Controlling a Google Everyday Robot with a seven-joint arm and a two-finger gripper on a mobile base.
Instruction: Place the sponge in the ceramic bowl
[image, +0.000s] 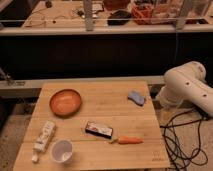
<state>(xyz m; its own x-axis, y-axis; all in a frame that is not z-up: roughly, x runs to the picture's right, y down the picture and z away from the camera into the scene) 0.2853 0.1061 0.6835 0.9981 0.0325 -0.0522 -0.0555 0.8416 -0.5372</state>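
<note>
The sponge (136, 97) is a small light-blue pad lying near the right edge of the wooden table (105, 117). The ceramic bowl (65, 102) is a shallow orange-brown dish with nothing in it, on the table's left side, well apart from the sponge. The white robot arm (187, 90) bulges in from the right, just off the table's right edge and close to the sponge. The gripper itself is in view.
A dark flat box (98, 129) and a carrot (127, 140) lie near the front. A white cup (62, 150) and a white tube (44, 136) sit at the front left. Black cables (182, 135) trail on the floor to the right. A railing crosses behind.
</note>
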